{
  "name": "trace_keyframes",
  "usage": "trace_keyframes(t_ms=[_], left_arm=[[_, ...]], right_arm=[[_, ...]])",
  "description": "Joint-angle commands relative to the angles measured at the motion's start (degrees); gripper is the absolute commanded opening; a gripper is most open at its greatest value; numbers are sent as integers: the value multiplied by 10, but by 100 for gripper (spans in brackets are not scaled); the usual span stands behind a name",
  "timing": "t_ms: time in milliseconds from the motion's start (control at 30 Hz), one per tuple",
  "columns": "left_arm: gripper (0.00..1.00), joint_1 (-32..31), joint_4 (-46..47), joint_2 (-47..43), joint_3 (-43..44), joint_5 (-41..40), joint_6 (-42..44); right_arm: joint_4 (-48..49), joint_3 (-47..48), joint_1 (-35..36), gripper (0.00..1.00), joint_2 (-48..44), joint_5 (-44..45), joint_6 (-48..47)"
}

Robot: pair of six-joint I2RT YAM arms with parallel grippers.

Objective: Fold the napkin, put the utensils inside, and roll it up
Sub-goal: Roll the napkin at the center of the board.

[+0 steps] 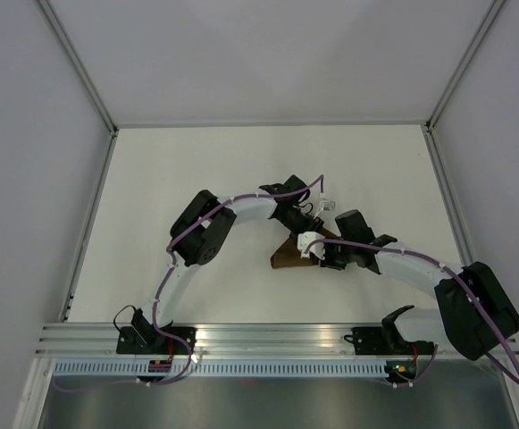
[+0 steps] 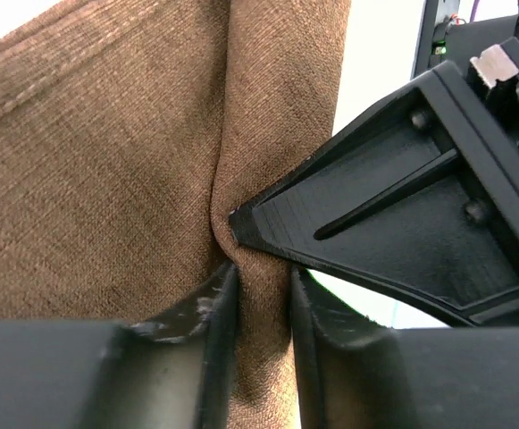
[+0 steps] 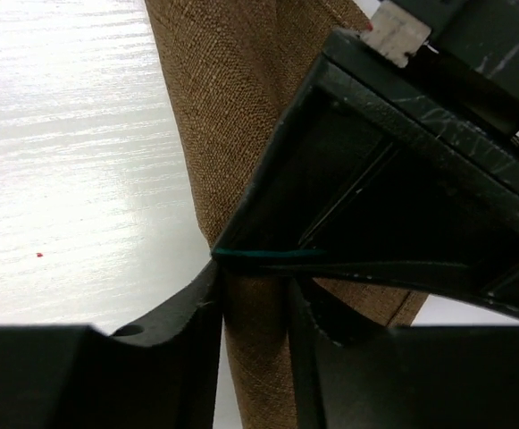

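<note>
The brown napkin [image 1: 287,258] lies folded at the table's middle, mostly covered by both wrists. In the left wrist view the napkin [image 2: 107,179] fills the picture, and my left gripper [image 2: 261,299] is partly open around a raised ridge of it. The right gripper's black finger [image 2: 393,223] pokes in from the right, touching the same ridge. In the right wrist view my right gripper [image 3: 255,322] has its jaws pressed on both sides of the folded napkin [image 3: 232,107]. In the top view my left gripper [image 1: 302,231] and right gripper [image 1: 320,253] meet tip to tip. No utensils are in sight.
A white tabletop [image 1: 196,170] stretches around the napkin, bounded by metal rails [image 1: 89,223] left and right and grey walls. Both arm bases sit on the aluminium rail [image 1: 259,335] at the near edge.
</note>
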Motion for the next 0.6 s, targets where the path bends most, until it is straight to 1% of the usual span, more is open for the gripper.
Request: trace_keyframes(t_ms=[0,67,100,133,167,367,467,533,567], left_arm=[[40,-3,-49,19,-15,-53,-4],[50,-4,-36,-4,-21,-69,-7],[52,-2,-27,-13,-32,-74,-7],[55,0,-17,-24,-38,-88,-30],[58,2,-1,-33,-42,-92,-35],[63,24,52,-103,-63,-142,-77],[63,41,80,-138,-81,-197,-102],[63,61,108,-175,-103,-239,-136],[63,68,145,-188,-131,-254,-148]], right_arm=[[-16,12,4,34,12,-4,-4],[-40,21,4,27,15,-12,-9],[-50,28,4,26,18,-16,-10],[-62,38,2,24,23,-21,-17],[-83,44,2,24,27,-32,-19],[-168,93,-11,22,76,-76,-54],[-216,121,-18,22,108,-91,-76],[-245,140,-27,22,128,-107,-85],[-256,147,-31,21,136,-111,-96]])
